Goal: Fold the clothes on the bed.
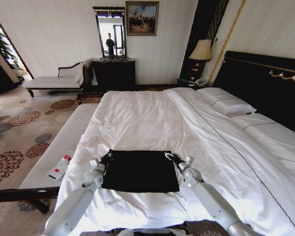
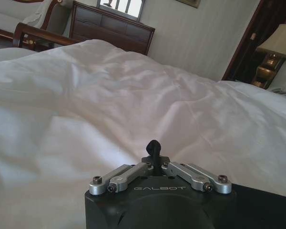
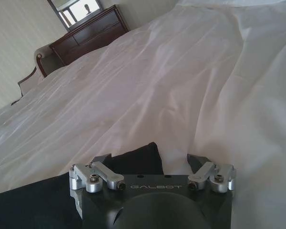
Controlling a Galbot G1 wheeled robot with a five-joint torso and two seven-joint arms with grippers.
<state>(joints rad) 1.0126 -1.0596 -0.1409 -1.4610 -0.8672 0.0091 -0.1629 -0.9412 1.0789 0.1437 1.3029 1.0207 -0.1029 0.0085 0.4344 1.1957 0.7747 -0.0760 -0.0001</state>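
Observation:
The clothes, a black T-shirt (image 1: 140, 170), lie flat as a neat rectangle on the near end of the white bed (image 1: 152, 118). My left gripper (image 1: 107, 156) sits at the shirt's far left corner. In the left wrist view its fingers (image 2: 154, 149) are pressed together with a small dark tip of cloth poking up, and black fabric (image 2: 269, 205) lies beside it. My right gripper (image 1: 168, 156) rests at the far right corner. In the right wrist view the right gripper (image 3: 150, 161) is open, its fingers straddling the shirt's corner (image 3: 142, 156).
A narrow white-cushioned bench (image 1: 59, 152) runs along the bed's left side with a white and red bottle (image 1: 60, 167) on it. Pillows (image 1: 226, 102) and the dark headboard (image 1: 265, 83) are at the right. A dresser (image 1: 114, 73) and chaise (image 1: 56, 81) stand by the far wall.

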